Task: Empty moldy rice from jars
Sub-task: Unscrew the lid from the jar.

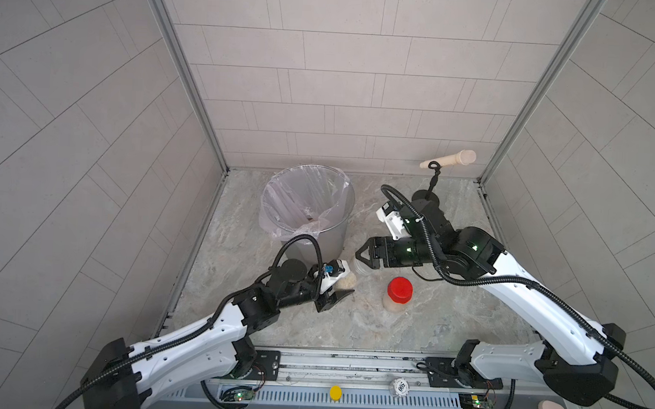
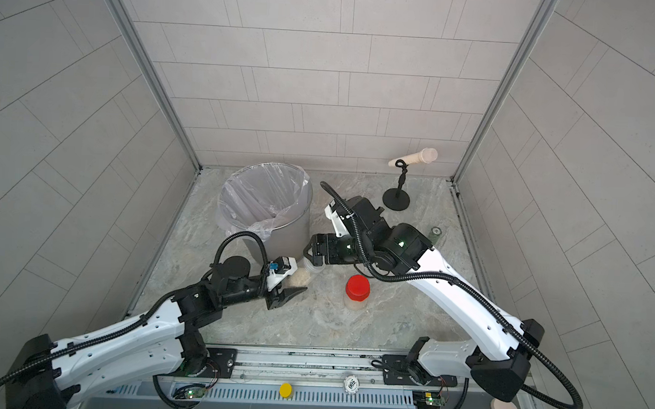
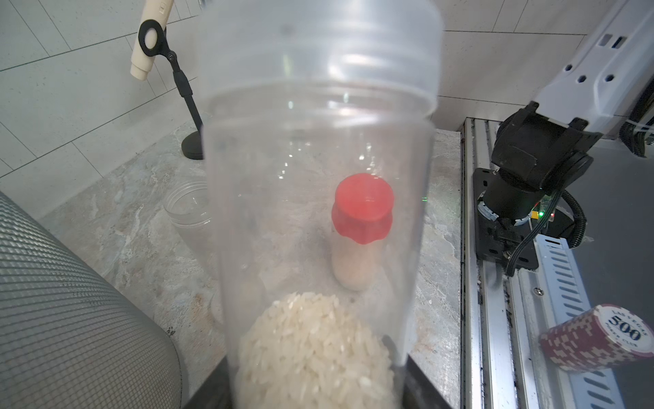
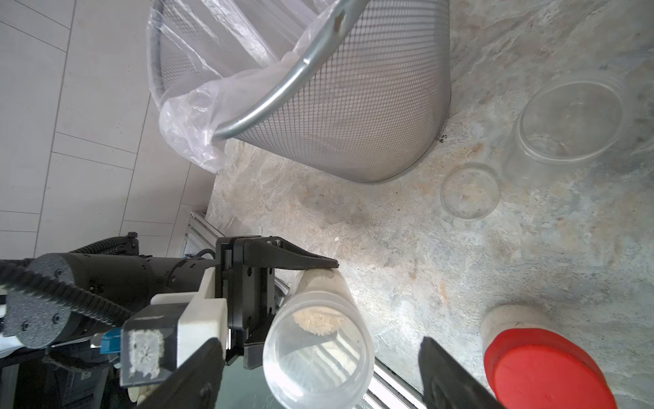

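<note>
**Container 1.** Nearest the robot's base, a small clear cylindrical jar with a bright red screw lid (image 1: 399, 292) stands upright on the grey marbled tabletop (image 1: 388, 331), apart from both arms. The lid is on. Pale grainy rice fills its lower part.

**Container 2.** Just beyond, the left gripper (image 1: 345, 282) is clamped on the base end of a clear cylindrical plastic jar with a clear round lid (image 3: 318, 177). This jar is held roughly upright, with its lid end up. The pale beige-white rice (image 3: 315, 347) is heaped at the base end only.

**Right gripper.** The right gripper (image 1: 362, 260) is spread wide, one finger on either side of that lid with a gap at each. It holds nothing.

**Handling (judged).**
- The jar is light, stiff and smooth-walled, so it can slip or turn in a grip.
- Hold it low on the body and take the lid by its rim.
- The rice may be clumped, and its weight shifts toward the mouth on tipping.

**Container 3.** Farther off, an empty clear open jar (image 4: 566, 120) stands with a loose clear round lid (image 4: 470, 191) lying flat beside it.

**Bin.** Farthest, the grey metal mesh bin with a clear plastic liner (image 1: 306, 212) stands upright and open. Its contents cannot be made out.
</note>
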Robot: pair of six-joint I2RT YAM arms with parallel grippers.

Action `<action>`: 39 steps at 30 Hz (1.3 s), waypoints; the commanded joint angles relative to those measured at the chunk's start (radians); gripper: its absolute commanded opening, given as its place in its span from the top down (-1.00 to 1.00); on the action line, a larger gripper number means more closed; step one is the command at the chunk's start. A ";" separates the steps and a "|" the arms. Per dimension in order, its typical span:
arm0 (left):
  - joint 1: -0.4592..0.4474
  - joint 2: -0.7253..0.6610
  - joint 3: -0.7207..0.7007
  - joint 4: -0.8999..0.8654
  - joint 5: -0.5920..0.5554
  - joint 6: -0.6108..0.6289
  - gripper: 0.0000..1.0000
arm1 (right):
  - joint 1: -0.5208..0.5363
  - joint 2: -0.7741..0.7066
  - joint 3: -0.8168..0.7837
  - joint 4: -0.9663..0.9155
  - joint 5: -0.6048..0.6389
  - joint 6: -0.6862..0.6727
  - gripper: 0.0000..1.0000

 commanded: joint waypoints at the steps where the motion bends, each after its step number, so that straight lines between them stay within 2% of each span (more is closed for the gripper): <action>1: 0.005 -0.006 -0.009 0.056 0.000 0.022 0.67 | 0.015 0.010 0.021 -0.044 0.039 0.009 -0.74; 18: 0.004 -0.002 -0.014 0.058 -0.001 0.014 0.67 | 0.047 0.045 0.035 -0.063 0.043 -0.042 -0.55; 32: 0.005 -0.007 -0.012 0.051 0.001 0.012 0.67 | 0.048 0.057 0.037 -0.061 0.034 -0.067 -0.51; 39: 0.005 -0.012 -0.014 0.049 -0.004 0.014 0.67 | 0.047 0.074 0.035 -0.065 0.023 -0.069 -0.43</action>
